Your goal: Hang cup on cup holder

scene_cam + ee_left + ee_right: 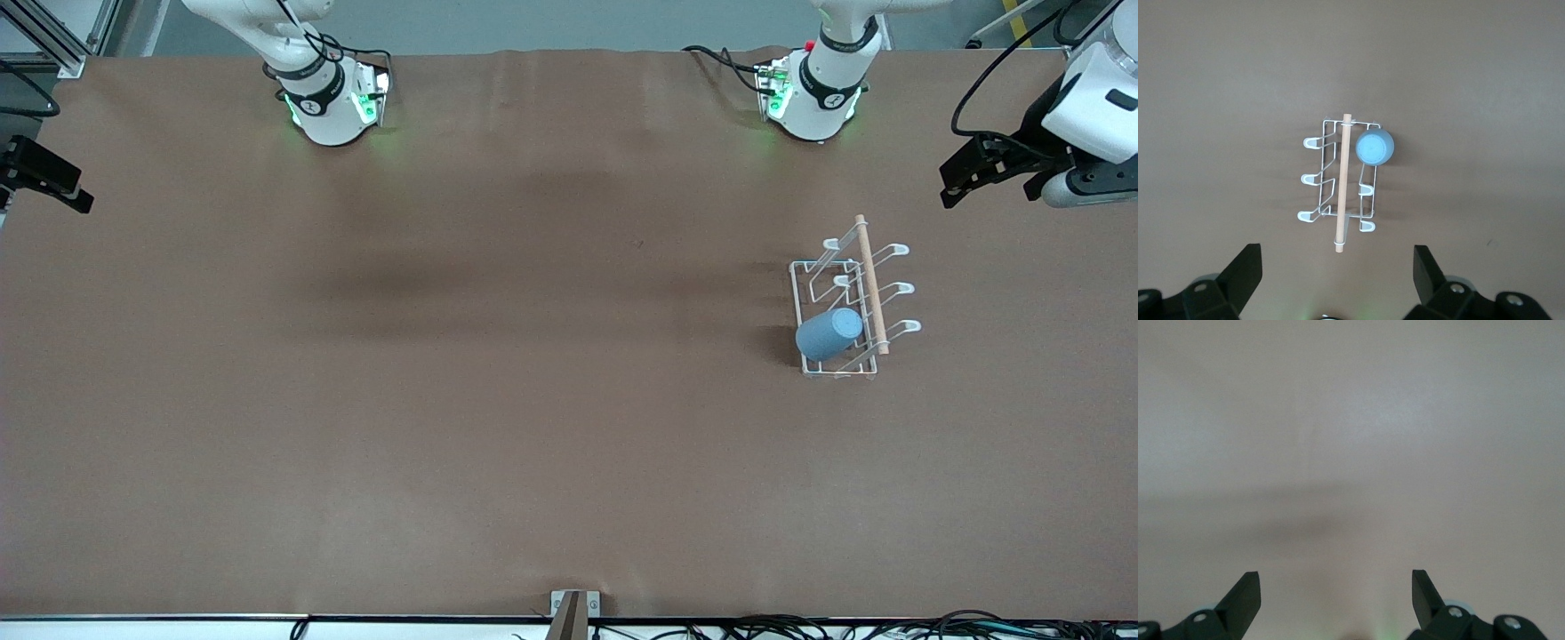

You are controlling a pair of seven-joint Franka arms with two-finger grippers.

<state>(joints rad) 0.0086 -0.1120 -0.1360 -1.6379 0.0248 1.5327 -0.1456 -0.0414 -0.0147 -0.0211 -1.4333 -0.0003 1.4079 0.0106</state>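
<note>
The light-blue cup (829, 333) sits mouth-down, tilted, on a prong of the white wire cup holder (898, 289), at the rack's end nearest the front camera; a wooden rod (869, 284) tops the rack. In the left wrist view the cup (1375, 147) shows from above on the cup holder (1310, 178). My left gripper (991, 182) is open and empty, high up at the left arm's end of the table, above the rack; its fingertips frame the cup holder. My right gripper (62, 187) is open and empty at the right arm's end, over bare cloth (1335, 574).
A brown cloth (498, 373) covers the table. The two arm bases (333, 102) (813, 98) stand along the edge farthest from the front camera. A small metal bracket (573, 609) and cables lie at the nearest edge.
</note>
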